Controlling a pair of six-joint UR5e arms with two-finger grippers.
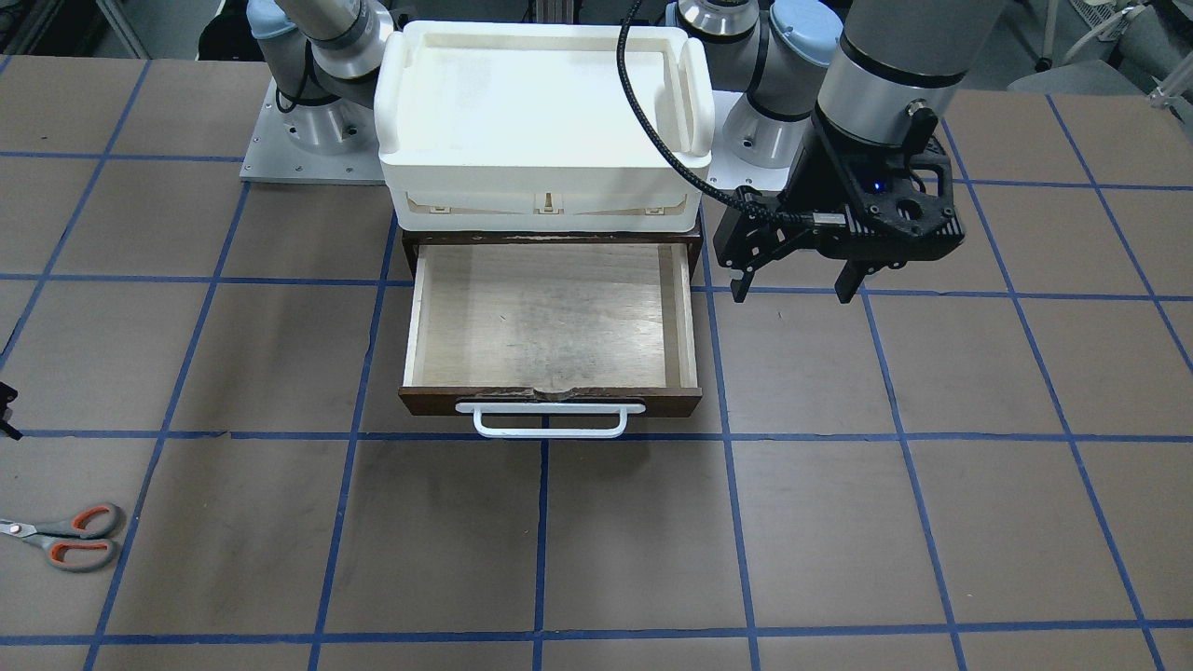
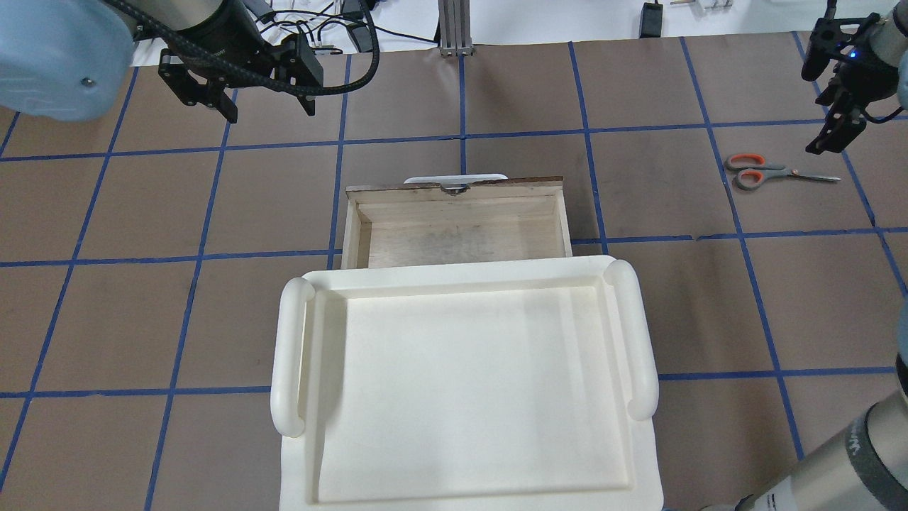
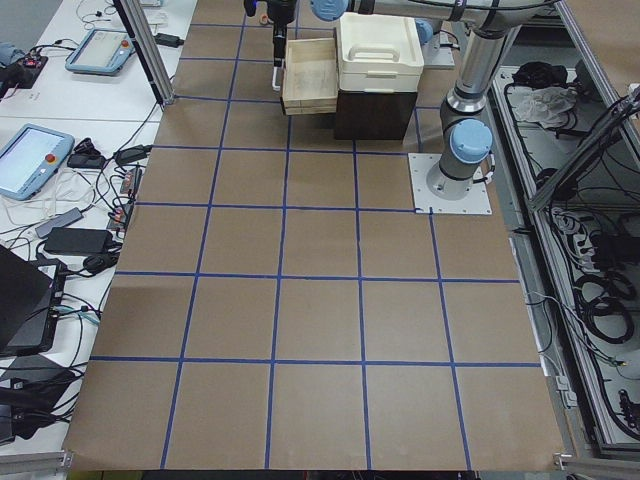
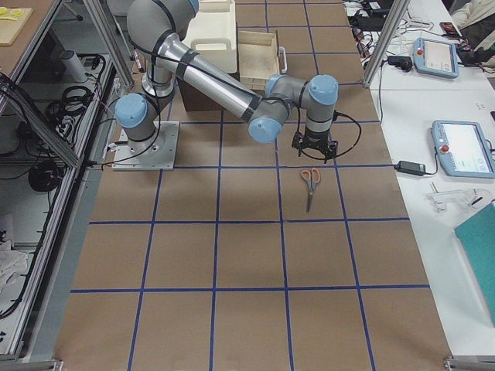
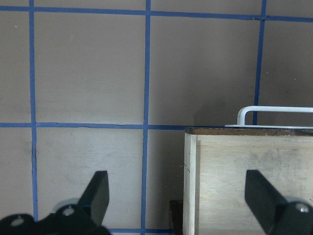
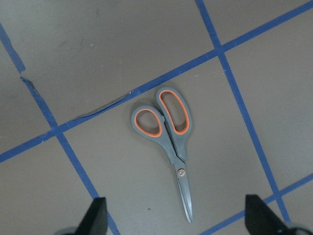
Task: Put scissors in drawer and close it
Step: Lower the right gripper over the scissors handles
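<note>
The scissors (image 1: 65, 538), with grey-and-orange handles, lie flat on the brown table, far out on my right side. They also show in the overhead view (image 2: 770, 172) and right under my right wrist camera (image 6: 171, 137). My right gripper (image 6: 176, 215) is open and hovers above them, empty (image 2: 823, 106). The drawer (image 1: 550, 317) is pulled open, its plywood interior empty and its white bar handle (image 1: 550, 424) facing away from me. My left gripper (image 1: 792, 291) is open and empty, above the table beside the drawer's left side wall (image 5: 190, 186).
A white plastic tray-box (image 1: 545, 177) sits on top of the dark cabinet that holds the drawer. Blue tape lines grid the table. The operators' tables with tablets (image 4: 456, 147) stand beyond the far edge.
</note>
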